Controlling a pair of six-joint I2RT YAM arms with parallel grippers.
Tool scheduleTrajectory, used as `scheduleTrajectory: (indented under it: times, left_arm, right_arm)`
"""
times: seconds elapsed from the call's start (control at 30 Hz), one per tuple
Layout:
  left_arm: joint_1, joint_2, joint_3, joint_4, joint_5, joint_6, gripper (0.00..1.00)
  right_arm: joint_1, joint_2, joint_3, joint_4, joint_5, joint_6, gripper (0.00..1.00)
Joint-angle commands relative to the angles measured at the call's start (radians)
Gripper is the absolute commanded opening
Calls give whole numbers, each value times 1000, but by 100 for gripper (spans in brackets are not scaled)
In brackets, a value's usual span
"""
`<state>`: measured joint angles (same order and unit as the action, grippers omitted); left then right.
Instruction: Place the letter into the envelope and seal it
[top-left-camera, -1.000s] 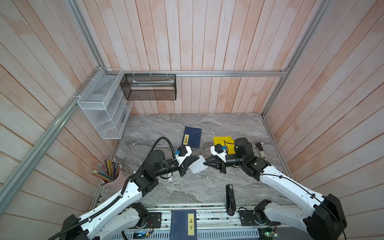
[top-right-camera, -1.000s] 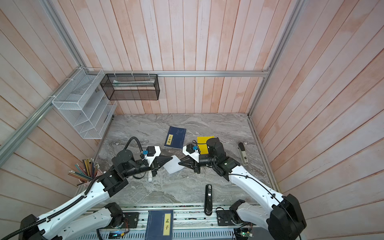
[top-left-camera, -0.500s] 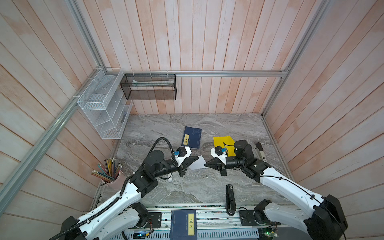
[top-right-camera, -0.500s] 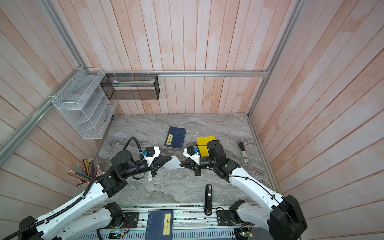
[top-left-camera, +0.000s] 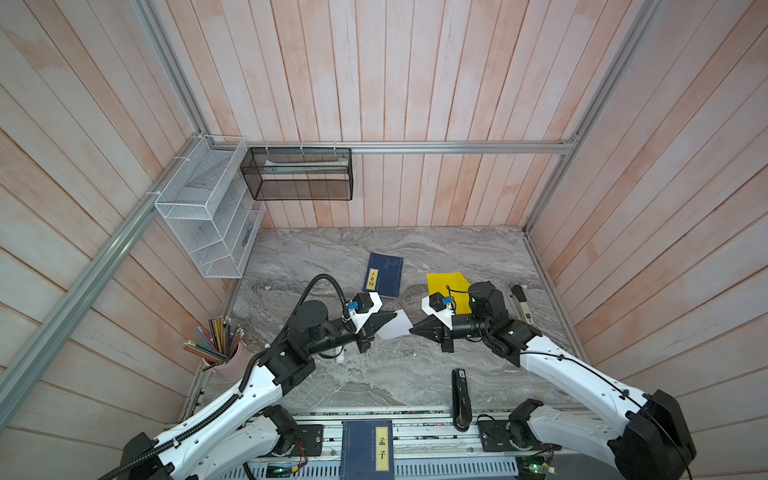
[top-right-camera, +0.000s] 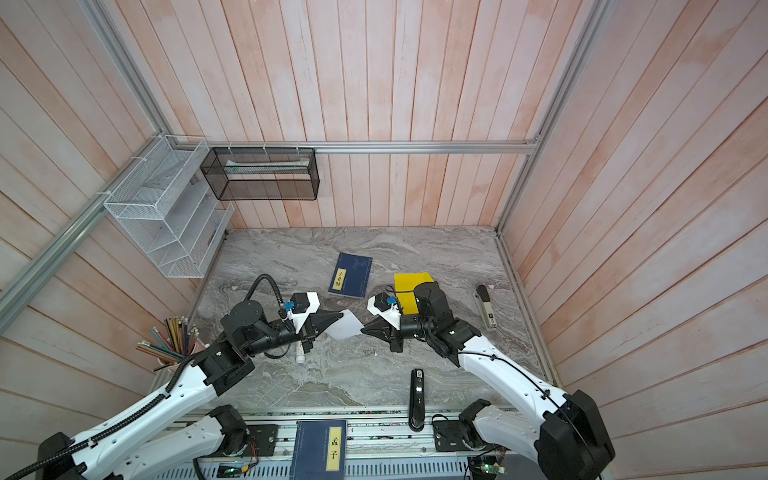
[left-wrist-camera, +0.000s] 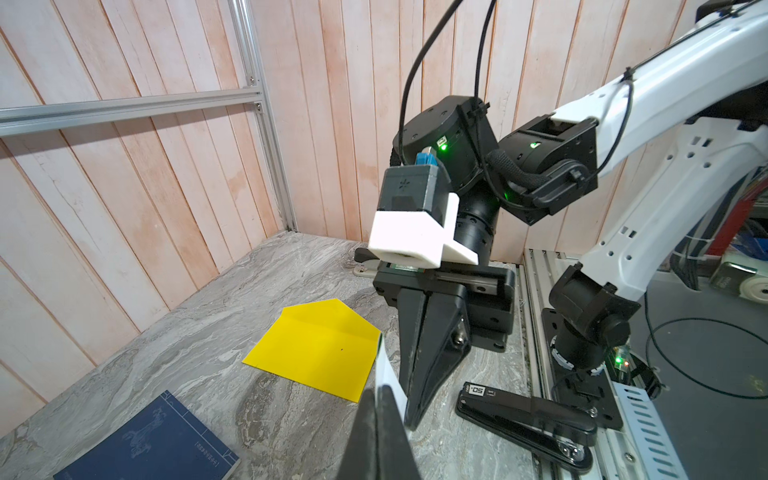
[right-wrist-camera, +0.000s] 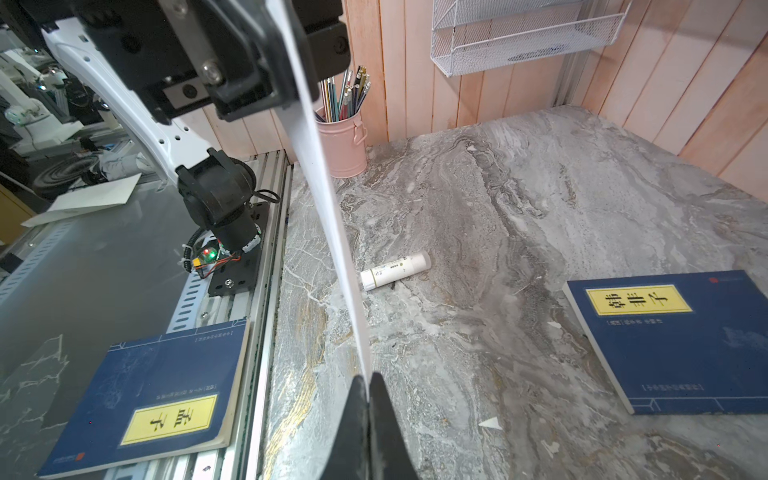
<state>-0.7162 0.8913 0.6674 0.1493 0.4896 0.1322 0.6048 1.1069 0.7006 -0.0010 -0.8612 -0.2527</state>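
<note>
- While you look at the scene, you see the letter (top-left-camera: 395, 325) lifted above the middle of the bench (top-left-camera: 374, 374), stretched between both arms.
- Your left gripper (top-left-camera: 384, 320) is clamped on one edge of the letter, and your right gripper (top-left-camera: 417, 329) is closed on the opposite edge; the right wrist view shows its tips pinching the sheet.
- You find the envelope (left-wrist-camera: 316, 347) flat on the bench toward the back right part, with its flap open, partly hidden under the right arm in both top views.
- I judge you are at an early stage: the letter is picked up, but it is not yet inside the envelope, and the sealing is still left.
</note>
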Motion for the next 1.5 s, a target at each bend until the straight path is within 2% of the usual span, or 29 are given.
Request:
scheduleTrajectory:
  times: [0.0,0.1,0.13,0.2,0.27,0.33,0.5,0.57,0.63,0.7,0.77,0.97,1.27,1.47]
  left_arm:
    - [1,-17,8,11,-7,20,0]
    - [2,-21,7,10,-6,23,0]
    - [2,-22,8,10,-8,21,0]
    - [1,-25,8,11,-11,23,0]
    - [1,-25,9,11,-13,24,0]
    - [3,-25,11,10,-14,24,0]
    - [3,-19,8,16,-6,20,0]
    - [3,-16,7,16,-5,20,0]
    - [3,-12,5,18,-2,18,0]
    - [1,-6,-2,31,5,11,0]
    - [1,3,-9,45,12,2,0]
    - [-5,31,-21,62,18,-7,0]
    - [-8,35,-34,58,12,-7,0]
    - [-8,37,-34,58,11,-6,0]
  right_arm:
    - [-7,-4,-9,-18,8,-2,0]
    - [-9,-4,-9,-20,14,-5,1]
    - [-9,-5,-9,-20,19,-3,11]
    - [-9,-6,-9,-22,19,-2,16]
    - [-8,-5,-9,-28,19,-4,12]
    - [-10,1,-6,-39,22,-10,0]
    - [-11,-2,-3,-50,24,-18,0]
    - [-12,-8,0,-45,27,-12,21]
    - [-11,-18,6,-25,24,2,36]
    - [-10,-34,12,12,13,22,42]
    - [-10,-41,27,40,5,32,44]
    - [-10,-12,111,62,-37,56,41]
    - [-1,22,169,108,-62,81,22]
    - [19,37,168,120,-73,90,19]
